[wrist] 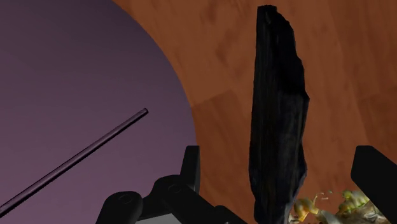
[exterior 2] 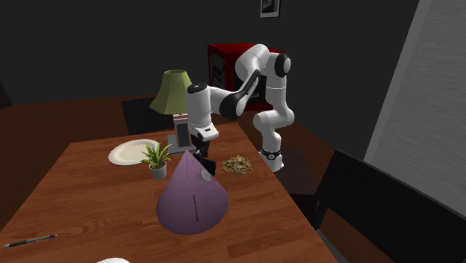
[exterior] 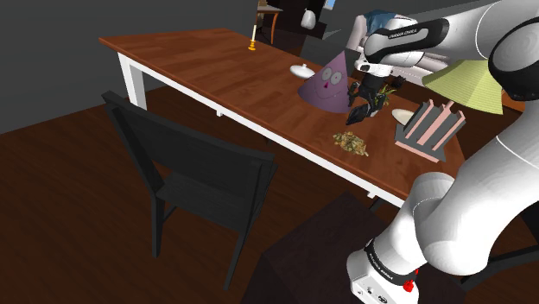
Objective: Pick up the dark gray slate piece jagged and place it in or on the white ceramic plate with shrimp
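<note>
The dark jagged slate piece [wrist: 280, 114] stands upright between the fingers of my gripper [wrist: 283, 156]. The fingers stand apart, with a gap on each side of the slate, so it is not clasped. In the shoulder view the gripper [exterior: 370, 91] points down over the slate [exterior: 357, 110], next to a purple cone [exterior: 328, 85]. A yellowish shrimp-like heap [exterior: 351, 142] lies on the table just in front of it. A pale plate [exterior 2: 133, 152] lies beyond a small potted plant [exterior 2: 157, 158]. I cannot tell whether the slate rests on the wood.
The wooden table [exterior: 199, 60] also carries a green-shaded lamp [exterior: 466, 82], a pink rack [exterior: 429, 129], a white bowl [exterior: 300, 72] and a candle [exterior: 251, 43]. A black chair [exterior: 190, 168] stands at the table's long edge. A pen [exterior 2: 30, 241] lies near one corner.
</note>
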You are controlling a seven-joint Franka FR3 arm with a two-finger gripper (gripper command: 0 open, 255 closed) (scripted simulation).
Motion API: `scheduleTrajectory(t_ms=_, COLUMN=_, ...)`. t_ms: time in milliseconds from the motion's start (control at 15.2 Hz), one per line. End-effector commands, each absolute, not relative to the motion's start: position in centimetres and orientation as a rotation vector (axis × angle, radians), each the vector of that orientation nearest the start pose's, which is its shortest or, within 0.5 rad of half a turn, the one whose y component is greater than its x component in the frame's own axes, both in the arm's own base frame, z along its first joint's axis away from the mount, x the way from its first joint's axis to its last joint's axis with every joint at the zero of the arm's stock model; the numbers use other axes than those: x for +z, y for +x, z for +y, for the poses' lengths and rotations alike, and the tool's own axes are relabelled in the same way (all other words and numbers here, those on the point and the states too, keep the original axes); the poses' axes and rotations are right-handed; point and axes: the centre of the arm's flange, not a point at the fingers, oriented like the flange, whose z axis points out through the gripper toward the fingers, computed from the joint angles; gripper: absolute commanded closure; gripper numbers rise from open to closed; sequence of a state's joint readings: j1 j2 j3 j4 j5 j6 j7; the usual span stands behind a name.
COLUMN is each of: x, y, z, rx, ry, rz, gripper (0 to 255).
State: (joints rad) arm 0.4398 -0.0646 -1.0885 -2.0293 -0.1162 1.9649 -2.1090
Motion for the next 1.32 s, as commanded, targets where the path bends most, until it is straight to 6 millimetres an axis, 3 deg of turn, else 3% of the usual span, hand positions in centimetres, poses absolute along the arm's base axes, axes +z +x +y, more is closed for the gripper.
scheduleTrajectory(t_ms=0, x=45.3, y=42.3, z=-33.9, rx=0.085, ry=-2.272, rz=-2.135, gripper=0)
scheduleTrajectory(t_ms=462, x=45.3, y=42.3, z=-33.9, rx=0.085, ry=-2.272, rz=-2.135, gripper=0)
scheduleTrajectory(t_ms=528, x=45.3, y=42.3, z=-33.9, rx=0.085, ry=-2.272, rz=-2.135, gripper=255)
scheduleTrajectory(t_ms=1122, x=45.3, y=42.3, z=-33.9, rx=0.085, ry=-2.272, rz=-2.135, gripper=255)
scheduleTrajectory(t_ms=1254, x=46.4, y=42.3, z=-33.9, rx=0.085, ry=-2.272, rz=-2.135, gripper=255)
